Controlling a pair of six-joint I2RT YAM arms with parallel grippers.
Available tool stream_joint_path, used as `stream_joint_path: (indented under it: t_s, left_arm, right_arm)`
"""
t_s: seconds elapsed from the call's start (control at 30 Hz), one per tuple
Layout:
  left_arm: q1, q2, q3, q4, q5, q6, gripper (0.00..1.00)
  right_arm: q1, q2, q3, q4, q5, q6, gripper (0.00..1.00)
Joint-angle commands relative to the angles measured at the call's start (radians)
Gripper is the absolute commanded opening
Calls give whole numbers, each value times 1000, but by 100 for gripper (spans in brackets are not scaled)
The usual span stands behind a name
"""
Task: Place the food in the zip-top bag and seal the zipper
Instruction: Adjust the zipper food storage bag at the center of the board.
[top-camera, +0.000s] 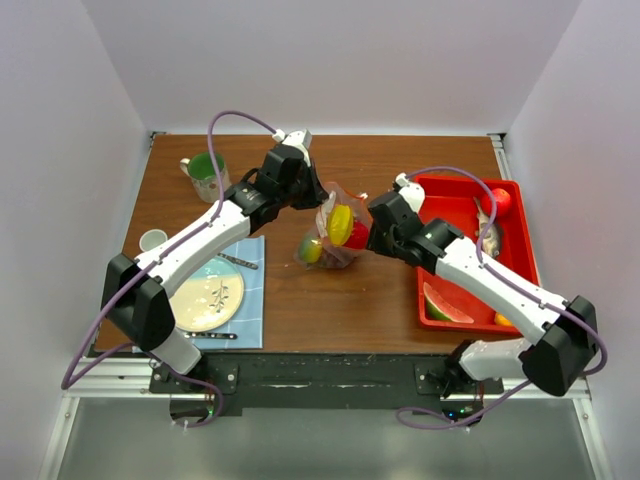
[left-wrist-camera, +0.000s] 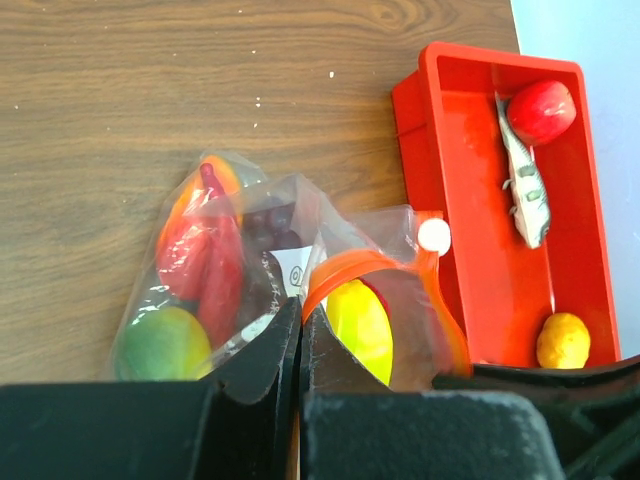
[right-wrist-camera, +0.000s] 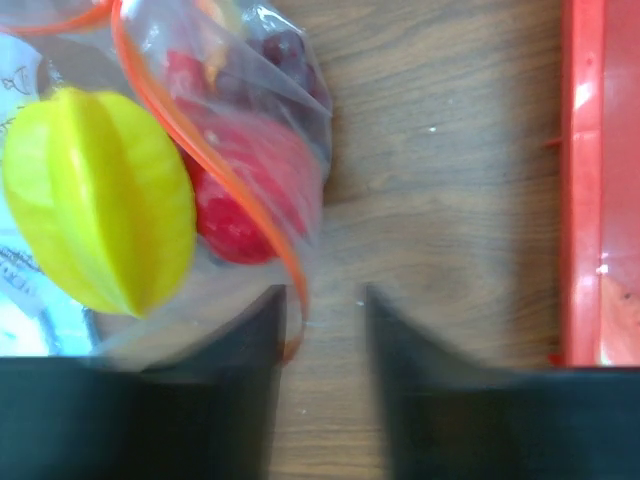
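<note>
Bench (top-camera: 300, 310) room lies bare around the bag (left-wrist-camera: 260, 260), which sits mid-bench beside the tray (top-camera: 460, 178); there watermelon (top-camera: 446, 305), fish (left-wrist-camera: 527, 185), apple (left-wrist-camera: 541, 110) and orange (left-wrist-camera: 563, 340) wait unpacked. Star fruit (right-wrist-camera: 100, 200) and other pieces are bagged. The zipper (right-wrist-camera: 215, 170) gapes unsealed, with the left end effector (left-wrist-camera: 300, 325) pinching the bag's rim and the right end effector (right-wrist-camera: 325, 310) half-open alongside.

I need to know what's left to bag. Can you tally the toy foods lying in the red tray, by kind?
Round red plastic apple: 1
Silver toy fish: 1
Small round orange fruit: 1
Red-and-green watermelon wedge: 1
Total in the red plastic tray: 4
</note>
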Motion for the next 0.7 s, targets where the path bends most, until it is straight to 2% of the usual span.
stream_joint_path:
  t_s: [0.0,0.03,0.1,0.23,0.37,0.47,0.63,0.67]
  left_arm:
    - [9,-43,21,-18,-8,54,0]
    - [11,-49,20,-28,-12,64,0]
    - [11,-72,11,-43,-34,103,0]
    - [9,-56,21,-100,4,140,0]
    - [9,-126,-17,-98,-67,153,0]
    - [9,-140,-3,-121,-98,172,0]
    - [11,-135,-18,-117,-101,169,0]
    - [11,-137,-26,-109,-109,167,0]
  right_arm:
    - [1,38,76,12,51,15,10]
    - [1,55,151,-4,53,4,0]
    - [10,73,237,-31,47,-32,0]
    - [92,170,510,-136,108,-79,0]
    - [86,234,514,-163,146,-108,0]
    - [60,254,499,-162,116,-106,0]
    - [57,256,480,-165,137,-96,0]
    - [56,251,482,-183,157,-92,7]
